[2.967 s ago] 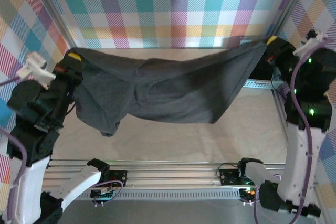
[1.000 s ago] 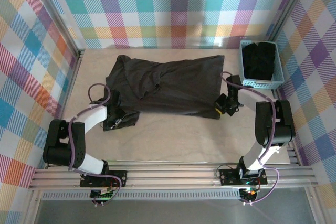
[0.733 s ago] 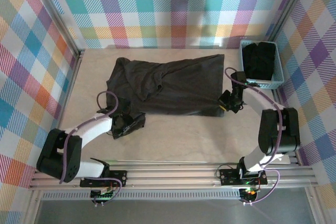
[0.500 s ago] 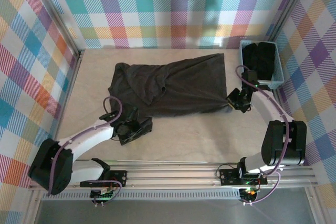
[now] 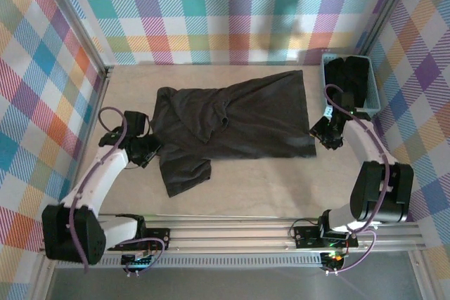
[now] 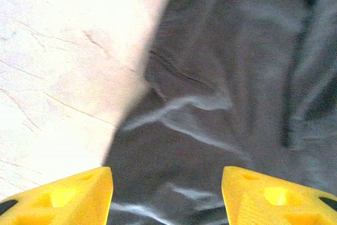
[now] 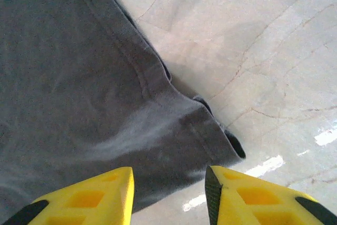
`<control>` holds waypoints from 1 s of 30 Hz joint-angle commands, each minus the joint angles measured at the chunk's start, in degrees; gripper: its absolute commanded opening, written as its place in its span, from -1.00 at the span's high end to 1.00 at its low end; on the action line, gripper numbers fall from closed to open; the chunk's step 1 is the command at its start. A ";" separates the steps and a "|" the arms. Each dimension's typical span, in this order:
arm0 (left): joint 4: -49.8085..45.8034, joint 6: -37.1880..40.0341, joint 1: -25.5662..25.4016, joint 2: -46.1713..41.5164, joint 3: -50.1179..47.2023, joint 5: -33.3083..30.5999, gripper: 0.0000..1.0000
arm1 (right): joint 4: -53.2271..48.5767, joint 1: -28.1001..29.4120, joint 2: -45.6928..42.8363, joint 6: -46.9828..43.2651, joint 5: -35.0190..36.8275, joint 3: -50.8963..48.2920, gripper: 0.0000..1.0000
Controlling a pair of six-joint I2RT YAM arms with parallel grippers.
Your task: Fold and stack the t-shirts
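Note:
One dark charcoal t-shirt [image 5: 232,121] lies spread and wrinkled on the table, with a flap [image 5: 184,173] reaching toward the front left. My left gripper [image 5: 149,147] is open at the shirt's left edge. In the left wrist view its yellow fingers [image 6: 63,198] stand wide apart over the fabric [image 6: 226,77], gripping nothing. My right gripper [image 5: 325,133] is open at the shirt's front right corner. The right wrist view has its fingers [image 7: 258,198] apart above the hemmed corner [image 7: 210,135], which lies flat. More dark t-shirts [image 5: 350,79] sit in the basket.
A light blue mesh basket [image 5: 375,96] stands at the back right, close to my right arm. Bare pale tabletop [image 5: 281,180] runs in front of the shirt. Checked walls enclose the table, and an aluminium rail [image 5: 232,233] runs along the near edge.
The right gripper has opened and let go of the shirt's corner. The left arm swung from the front to the shirt's left edge. The shirt shifted right and a flap now lies front left.

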 commanded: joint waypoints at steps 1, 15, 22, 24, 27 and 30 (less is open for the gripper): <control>3.87 6.85 0.13 1.51 -0.65 -2.10 -0.03 | -1.28 0.66 -1.99 -0.92 -2.33 -2.79 0.17; 12.08 2.93 3.88 7.52 -2.83 -9.61 0.14 | 2.13 7.51 0.63 0.93 -5.45 -5.01 0.42; 20.71 0.52 5.06 9.55 -4.63 -1.74 0.15 | 4.06 13.20 8.00 2.62 -3.47 -2.07 0.52; 21.30 0.49 5.05 10.35 -4.89 -1.00 0.14 | 4.02 13.09 9.28 2.22 -3.07 -1.16 0.52; 23.43 0.37 5.09 11.52 -6.03 0.55 0.14 | 3.88 13.09 10.21 1.80 -3.38 -0.24 0.53; 24.27 0.17 5.06 13.42 -6.50 1.88 0.21 | 3.98 13.10 10.05 1.97 -3.51 -0.70 0.56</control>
